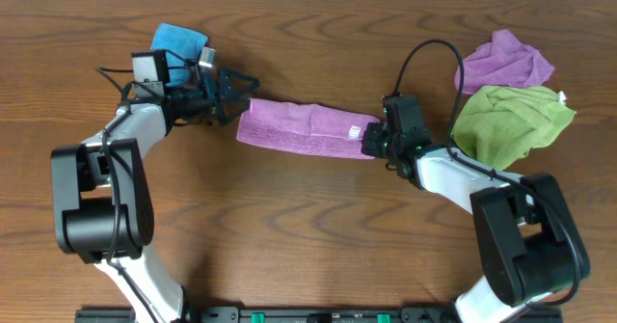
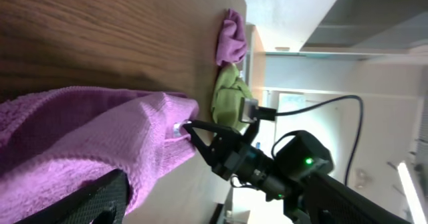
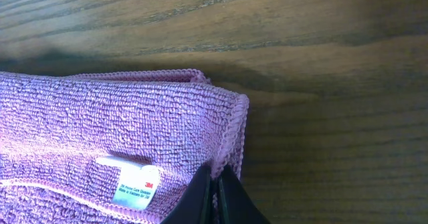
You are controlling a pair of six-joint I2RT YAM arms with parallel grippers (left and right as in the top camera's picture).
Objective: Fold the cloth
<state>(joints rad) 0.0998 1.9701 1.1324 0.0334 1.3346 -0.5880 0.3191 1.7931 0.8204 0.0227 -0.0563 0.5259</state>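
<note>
The cloth (image 1: 304, 128), pinkish-mauve, lies folded into a long strip across the middle of the table. Its white tag (image 3: 130, 178) shows near its right end. My right gripper (image 1: 372, 142) is shut on that right end, the fingertips (image 3: 217, 177) pinching the hemmed edge. My left gripper (image 1: 245, 92) stands open at the strip's left end, just above it. In the left wrist view the cloth (image 2: 80, 137) fills the lower left, bulging over one dark finger (image 2: 100, 197); the other finger shows at the lower right.
A blue cloth (image 1: 178, 41) lies behind the left arm. A deeper violet cloth (image 1: 506, 61) and a lime-green cloth (image 1: 511, 121) are bunched at the back right, close to the right arm's cable (image 1: 434, 58).
</note>
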